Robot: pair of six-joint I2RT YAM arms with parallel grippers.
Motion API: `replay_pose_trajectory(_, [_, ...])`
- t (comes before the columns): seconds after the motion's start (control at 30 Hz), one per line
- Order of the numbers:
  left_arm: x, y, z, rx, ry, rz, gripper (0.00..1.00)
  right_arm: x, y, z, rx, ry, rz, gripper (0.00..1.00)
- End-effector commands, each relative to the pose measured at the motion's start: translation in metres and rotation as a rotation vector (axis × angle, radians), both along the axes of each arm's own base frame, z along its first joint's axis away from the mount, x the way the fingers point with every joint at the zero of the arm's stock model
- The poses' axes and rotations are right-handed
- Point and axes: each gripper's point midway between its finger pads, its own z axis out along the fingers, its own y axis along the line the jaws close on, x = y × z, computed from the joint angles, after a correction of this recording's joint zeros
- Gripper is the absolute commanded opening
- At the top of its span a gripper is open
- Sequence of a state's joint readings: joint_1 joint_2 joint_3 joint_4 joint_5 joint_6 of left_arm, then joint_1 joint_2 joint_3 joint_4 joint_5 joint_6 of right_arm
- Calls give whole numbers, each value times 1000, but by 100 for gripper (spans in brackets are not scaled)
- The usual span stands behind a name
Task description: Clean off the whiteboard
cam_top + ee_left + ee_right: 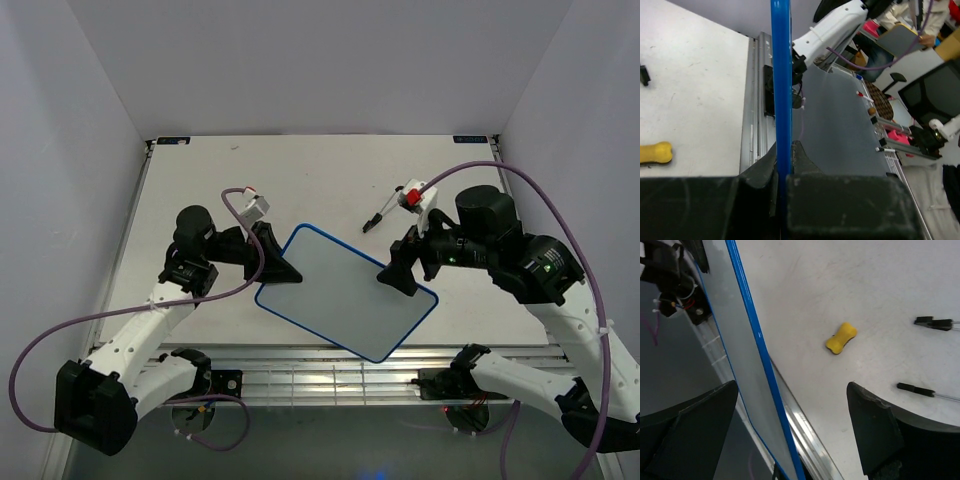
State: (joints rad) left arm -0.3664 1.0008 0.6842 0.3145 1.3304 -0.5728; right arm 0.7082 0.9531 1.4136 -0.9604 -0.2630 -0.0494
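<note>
The whiteboard (345, 292), white with a thin blue rim, lies slantwise over the near middle of the table, and its surface looks blank. My left gripper (290, 272) is shut on its left edge. In the left wrist view the blue rim (781, 85) runs straight up from between the closed fingers (802, 157). My right gripper (400, 270) stands open at the board's right edge. In the right wrist view the rim (752, 335) passes between the spread jaws without touching them. A small yellow eraser (841, 338) lies on the table, apart from both grippers.
A pair of tongs with black tips and metal arms lies on the table beyond the eraser. A metal rail (300, 360) runs along the near table edge. Grey walls close off the sides.
</note>
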Motion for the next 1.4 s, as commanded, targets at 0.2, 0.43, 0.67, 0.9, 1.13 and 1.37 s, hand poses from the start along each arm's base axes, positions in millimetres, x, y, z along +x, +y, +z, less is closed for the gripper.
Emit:
replay_pose_trajectory(0.2, [-21,-3,31,-58,-191,-139,0,-48,35,-9,99,145,356,65])
replay_pose_trajectory(0.43, [-19,-3,31,-56,-183,-137,0,-55,43,-11,111,193,413,38])
replay_pose_trajectory(0.67, [1,-6,32,-52,-163,-53,0,-19,24,-2,39,74,173,8])
replay_pose_trajectory(0.9, [110,3,30,108,-95,520,98,18,-13,16,-37,-37,-128,8])
replay_pose_trajectory(1.13, [190,92,1,429,52,1217,98,63,-58,-1,-217,-111,-434,8])
replay_pose_trajectory(1.37, [135,100,-46,466,84,1141,98,118,-63,-27,-314,-59,-441,8])
